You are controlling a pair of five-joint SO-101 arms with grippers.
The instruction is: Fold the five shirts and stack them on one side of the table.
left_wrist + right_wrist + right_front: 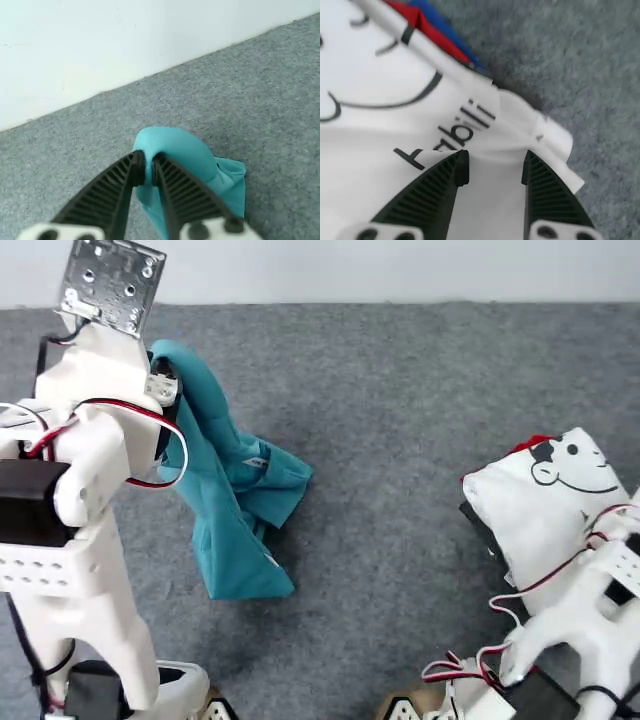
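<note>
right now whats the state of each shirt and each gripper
teal shirt: crumpled, unfolded, one end lifted, the rest lying on the table
white shirt: folded, lying flat
red shirt: under the white shirt, only its edge showing
left gripper: shut on the teal shirt
right gripper: open, over the white shirt

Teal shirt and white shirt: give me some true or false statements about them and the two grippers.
1. The left gripper is shut on the teal shirt. True.
2. The teal shirt lies flat and neatly folded. False: it hangs bunched from the gripper, its lower part crumpled on the table.
3. The right gripper is open over the white shirt. True.
4. The white shirt lies on top of the teal one. False: they are apart, at opposite sides of the table.
</note>
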